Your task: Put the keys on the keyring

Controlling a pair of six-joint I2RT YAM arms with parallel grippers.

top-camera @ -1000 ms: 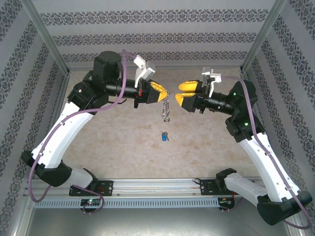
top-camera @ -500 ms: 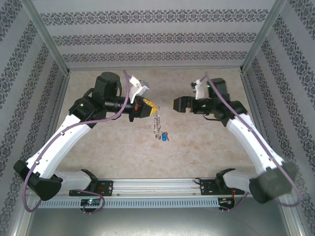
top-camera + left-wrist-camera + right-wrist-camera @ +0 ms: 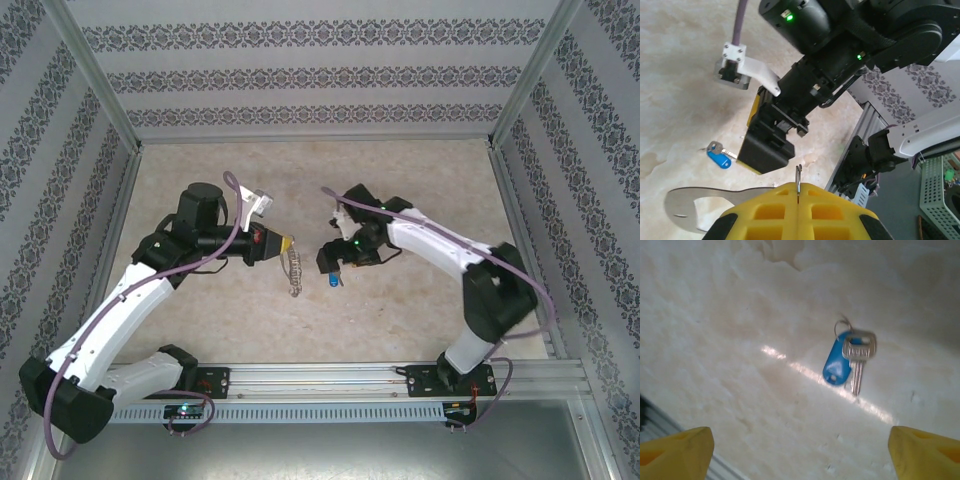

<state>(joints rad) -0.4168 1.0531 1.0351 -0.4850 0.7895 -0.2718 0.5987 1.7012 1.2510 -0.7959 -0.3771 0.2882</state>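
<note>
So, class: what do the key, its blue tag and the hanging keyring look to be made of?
The key looks like bare silvery metal: it glints. The blue tag is probably smooth plastic, with even colour and a soft sheen. The keyring seems to be thin grey metal; its finish is too small to judge.

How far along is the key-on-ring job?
Done: left gripper is shut on the keyring, which hangs from it. In hand: right gripper hovers open over the keys lying on the table. Left: grasp the keys, thread them onto the keyring.
</note>
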